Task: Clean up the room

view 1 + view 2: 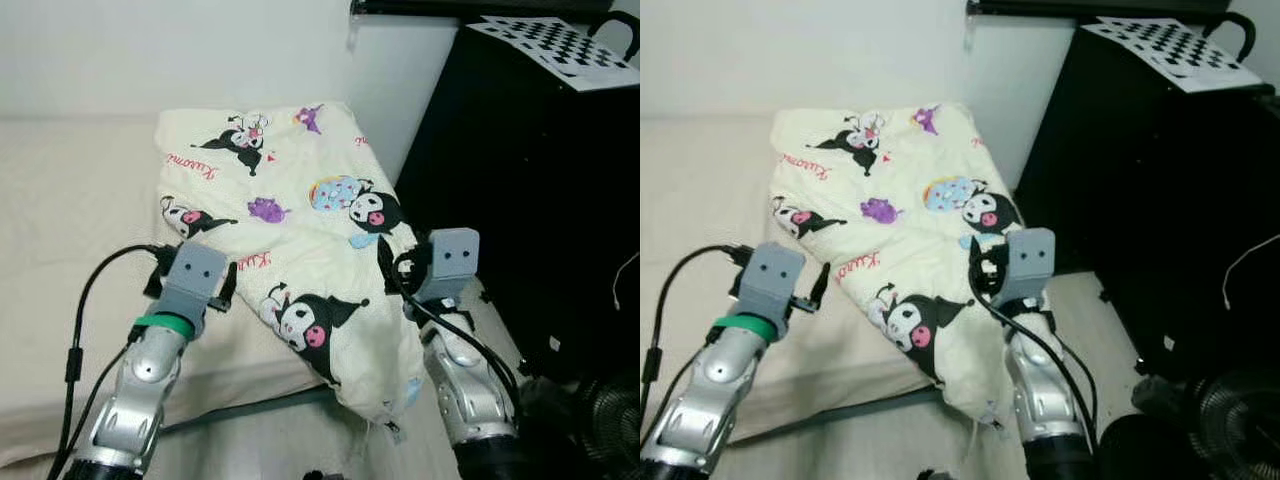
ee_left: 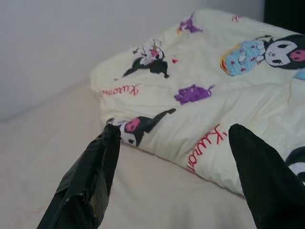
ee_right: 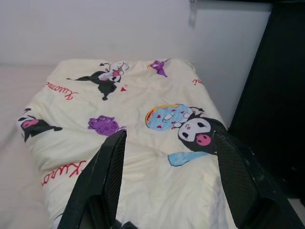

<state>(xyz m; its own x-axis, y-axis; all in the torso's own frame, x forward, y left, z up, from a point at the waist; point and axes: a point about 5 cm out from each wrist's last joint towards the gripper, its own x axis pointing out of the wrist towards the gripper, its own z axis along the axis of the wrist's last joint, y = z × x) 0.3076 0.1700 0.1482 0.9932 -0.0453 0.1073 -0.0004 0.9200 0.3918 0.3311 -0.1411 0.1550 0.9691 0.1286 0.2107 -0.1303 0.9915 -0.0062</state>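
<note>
- On your left, the beige mattress (image 1: 60, 300) spreads out under the white wall (image 1: 150, 50), its near edge running toward you.
- Your left gripper (image 2: 174, 138) hovers over the mattress just beside the left edge of the quilt, its two black fingers (image 2: 90, 176) spread wide apart and holding nothing.
- At centre, the cream fabric quilt printed with black-and-pink cartoon figures and red lettering (image 1: 300, 220) lies folded on the right end of the mattress, with its near corner drooping over the mattress edge toward the floor.
- Your right gripper (image 3: 167, 143) sits over the quilt's right side, jaws open wide with no fabric between them.
- On your right, the tall black cabinet (image 1: 530, 200) stands beside the bed, with a black-and-white checkerboard sheet (image 1: 560, 45) lying on top.
</note>
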